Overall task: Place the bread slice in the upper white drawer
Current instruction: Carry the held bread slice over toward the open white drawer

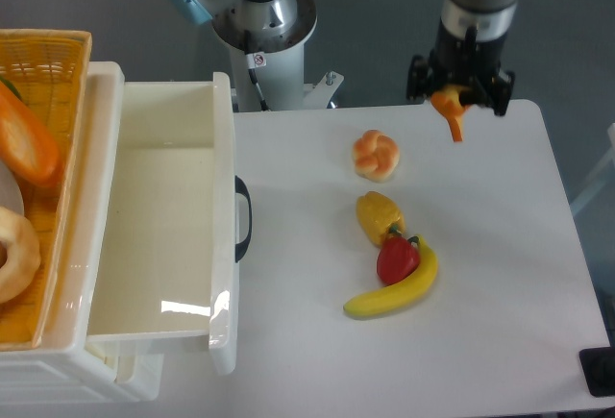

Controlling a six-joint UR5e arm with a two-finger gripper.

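Observation:
My gripper [455,101] is at the far right of the table, raised above it, shut on the bread slice [452,115]. The slice is small, thin and orange, seen edge-on and hanging down from the fingers. The upper white drawer [223,235] stands pulled open at the left, cream inside, with a black curved handle [244,218] on its front. Nothing lies in it. The gripper is far to the right of the drawer.
A round knotted bun [376,155], a yellow bell pepper [379,216], a red pepper [397,258] and a banana [396,291] lie mid-table. An orange wicker basket [60,53] with a big orange loaf [27,144] sits at the left. The arm base [261,14] stands behind.

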